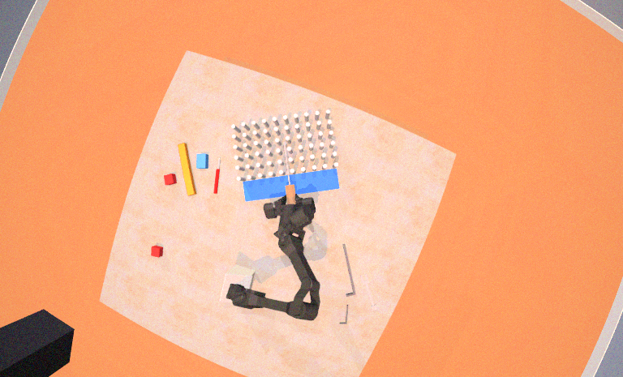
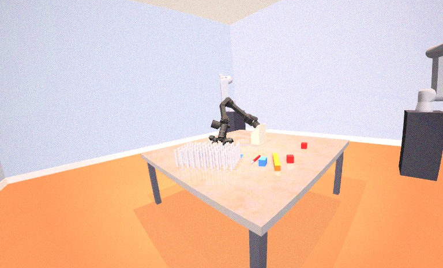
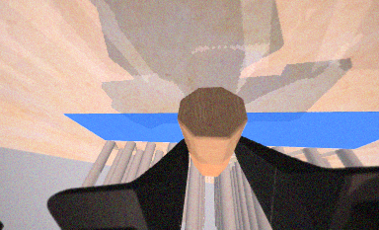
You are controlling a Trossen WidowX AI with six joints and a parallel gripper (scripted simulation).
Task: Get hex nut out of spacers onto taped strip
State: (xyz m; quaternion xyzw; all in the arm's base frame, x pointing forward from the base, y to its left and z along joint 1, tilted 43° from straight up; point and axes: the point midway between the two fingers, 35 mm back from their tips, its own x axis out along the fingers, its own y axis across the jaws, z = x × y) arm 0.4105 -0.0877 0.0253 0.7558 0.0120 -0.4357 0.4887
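My gripper (image 1: 290,198) (image 3: 209,140) is shut on the wooden handle (image 1: 290,191) (image 3: 211,123) of a thin-shafted tool, over the near edge of the blue taped strip (image 1: 316,180) (image 3: 296,128). The tool's pale shaft (image 1: 287,164) reaches forward among the white standing spacers (image 1: 328,111) (image 2: 183,157), its far end near the middle of the field. The spacers stand upright in rows behind the strip. The hex nut cannot be made out in any view, and the tool's tip is too small to tell whether it touches anything.
Two grey hooked rods (image 1: 349,270) (image 1: 346,314) lie right of the arm. A red-handled tool (image 1: 216,180) (image 2: 256,158), a blue block (image 1: 202,160) (image 2: 262,161), a yellow bar (image 1: 186,169) (image 2: 276,161) and two red cubes (image 1: 169,179) (image 1: 156,250) lie on the left in the top view.
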